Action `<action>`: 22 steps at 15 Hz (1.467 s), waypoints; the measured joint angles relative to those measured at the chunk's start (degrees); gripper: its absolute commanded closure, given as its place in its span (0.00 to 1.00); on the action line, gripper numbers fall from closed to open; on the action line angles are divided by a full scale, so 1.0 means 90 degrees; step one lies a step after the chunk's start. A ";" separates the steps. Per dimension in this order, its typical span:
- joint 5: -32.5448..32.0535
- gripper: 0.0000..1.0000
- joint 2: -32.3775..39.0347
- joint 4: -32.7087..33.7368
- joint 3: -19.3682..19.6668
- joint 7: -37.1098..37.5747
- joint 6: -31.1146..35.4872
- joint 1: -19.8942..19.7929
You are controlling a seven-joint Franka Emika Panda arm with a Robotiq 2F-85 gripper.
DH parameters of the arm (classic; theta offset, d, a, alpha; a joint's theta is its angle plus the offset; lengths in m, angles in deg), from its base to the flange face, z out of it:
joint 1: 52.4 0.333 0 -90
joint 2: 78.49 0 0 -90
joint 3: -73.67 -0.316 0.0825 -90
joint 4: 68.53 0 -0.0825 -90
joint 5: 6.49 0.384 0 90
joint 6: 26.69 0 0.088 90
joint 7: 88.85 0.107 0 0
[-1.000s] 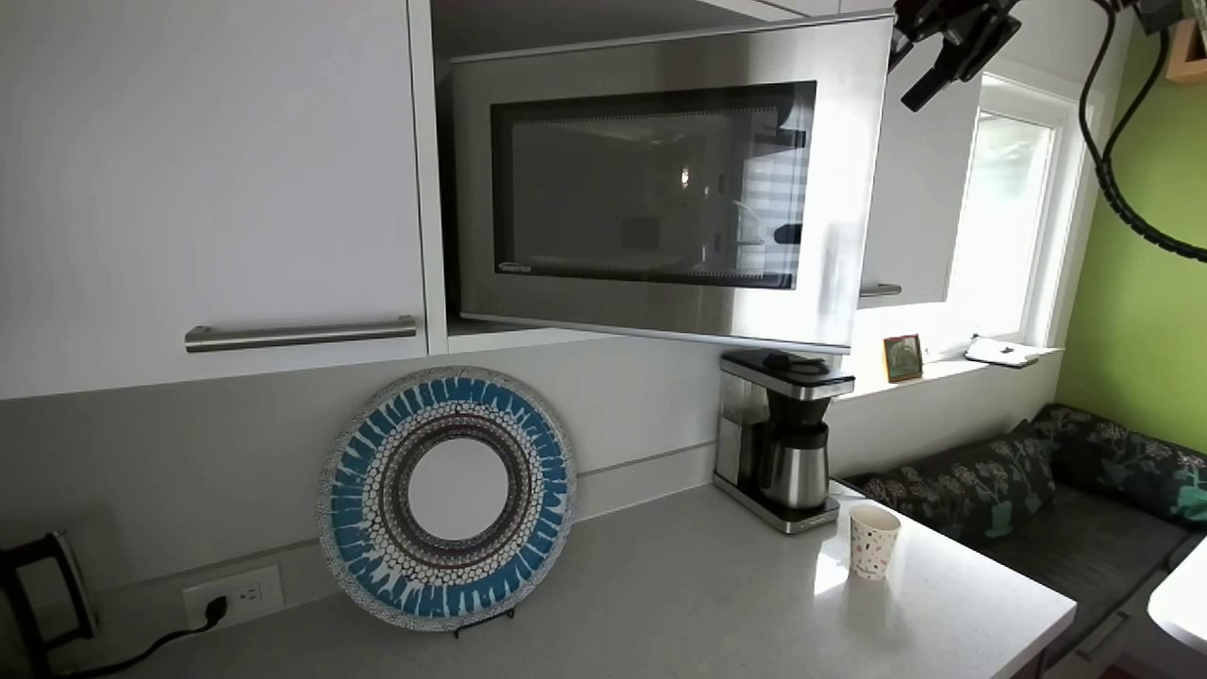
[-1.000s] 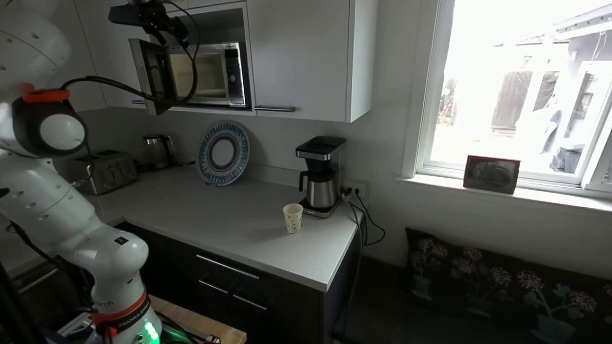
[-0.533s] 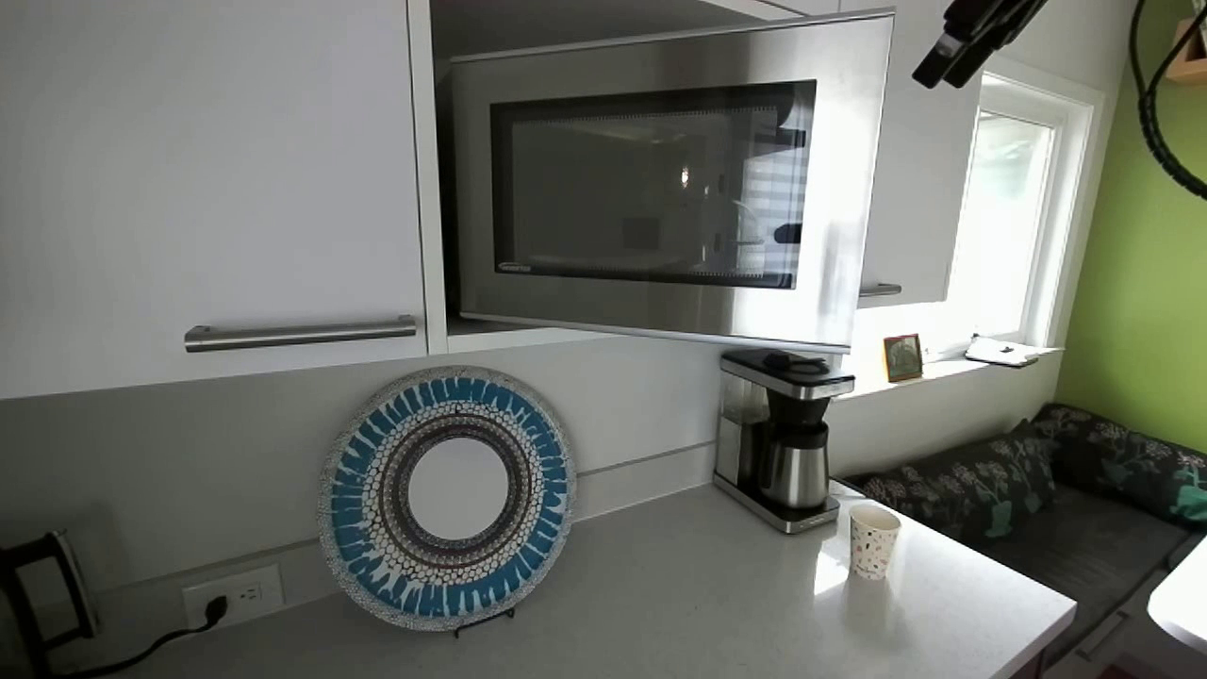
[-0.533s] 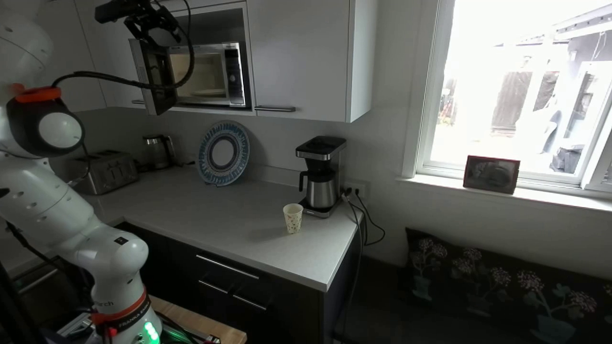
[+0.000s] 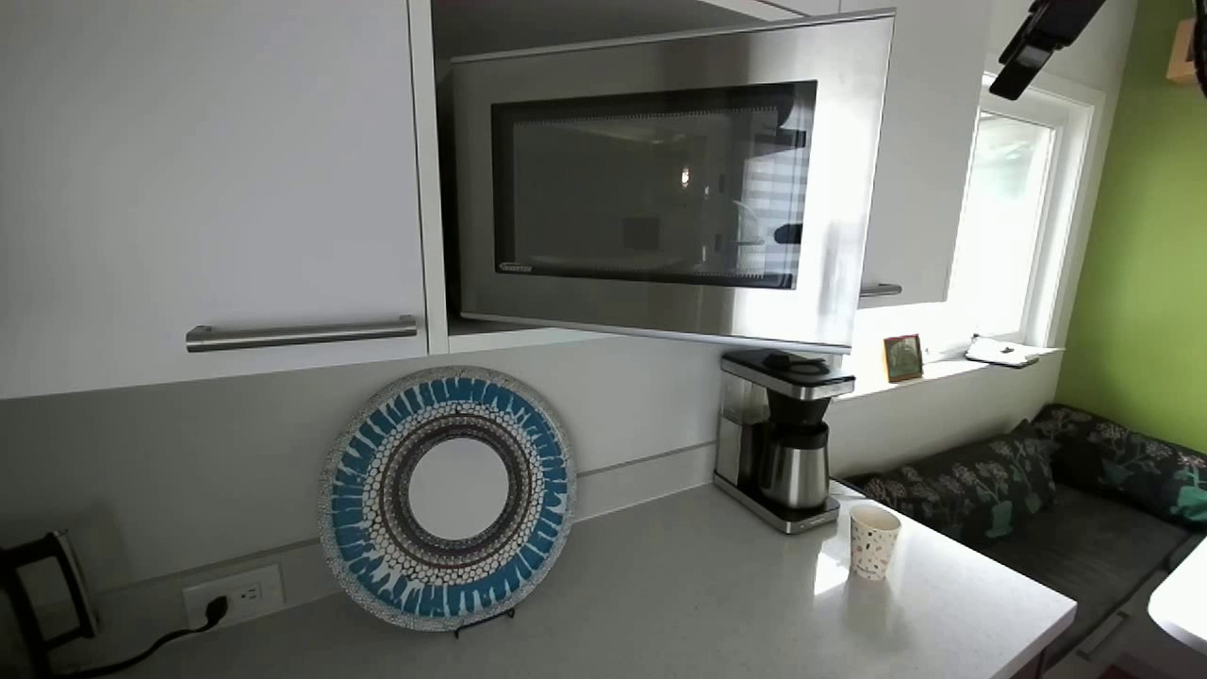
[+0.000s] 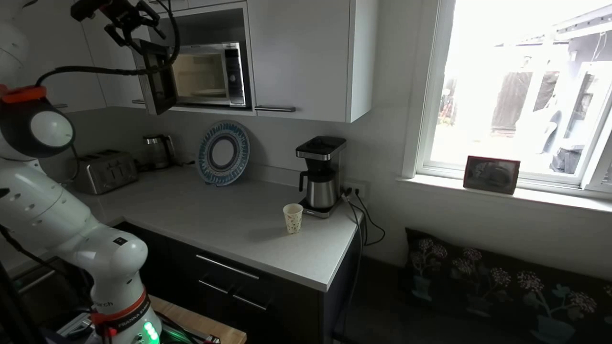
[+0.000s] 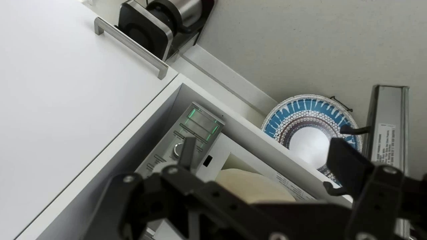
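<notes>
Brushed metal faces the microwave door [image 5: 669, 184], which stands swung out from the microwave [image 6: 234, 76] in its cupboard niche [image 6: 215, 27]. It is probably stiff and fairly weighty, yet should turn on its hinge under a modest push; the smooth front is likely slippery, and the glass window [image 5: 641, 189] seems the part to spare from knocks. Its free upright edge [image 5: 866, 189] looks the best hold, clear of the latch hooks [image 7: 355, 130]. Near the door but apparently apart from it, the gripper [image 7: 267, 156] is spread wide, holding nothing.
</notes>
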State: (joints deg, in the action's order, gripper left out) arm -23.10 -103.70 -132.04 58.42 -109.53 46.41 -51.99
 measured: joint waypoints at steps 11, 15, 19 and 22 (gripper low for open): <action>-0.0874 0.00 -0.0155 -0.0523 -0.0857 -0.1226 0.0101 0.0069; -0.0977 0.00 -0.0384 -0.0781 -0.1356 -0.1369 0.0245 0.0171; -0.1359 0.00 -0.0607 -0.0888 -0.1742 -0.1365 0.0454 0.0179; -0.1473 0.34 -0.0708 -0.0991 -0.1859 -0.1235 0.0736 0.0178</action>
State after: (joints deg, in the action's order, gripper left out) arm -36.36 -110.07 -140.96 41.69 -120.65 53.03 -50.39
